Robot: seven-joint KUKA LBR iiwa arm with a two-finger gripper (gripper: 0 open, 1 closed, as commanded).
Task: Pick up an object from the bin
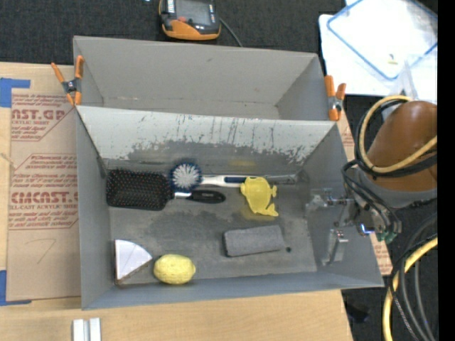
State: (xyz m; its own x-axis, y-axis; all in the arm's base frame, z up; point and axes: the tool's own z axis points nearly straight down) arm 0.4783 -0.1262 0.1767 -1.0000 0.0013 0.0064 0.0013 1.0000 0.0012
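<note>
1. Gripper (337, 234): bare metal, two-finger, hanging at the right side of the bin over its sloping right wall. I cannot tell whether the jaws are spread or pressed together, and I see nothing between them. I judge the pick not yet begun.
2. Grey metal bin (199, 77): sheet walls sloping to a flat floor, scuffed and streaked along the far wall.
3. Dark grey rectangular block (252, 241): matt, perhaps foam, lying flat on the floor. It is the item nearest the gripper and stands apart from everything else. I rate it the easiest candidate. I would come down squarely across its narrow width with the jaws wide, so neither lands on its top face.
4. Yellow moulded figure (259, 196): rounded, lumpy and soft-looking, just beyond the block. A pinch on such an irregular form could slip.
5. Round brush with blue-and-white bristle head (186, 174): lies at the foot of the far wall, its white-and-blue handle running right behind the yellow figure.
6. Black paddle hairbrush (138, 189): flat, densely bristled, at floor left with its glossy handle pointing right. It lies just beside the round brush's head.
7. Yellow lemon-shaped oval (174, 268): smooth and rounded, at front left, so it would probably roll if nudged.
8. White wedge (130, 258): flat-faced, in the front left corner, just beside the lemon shape.
</note>
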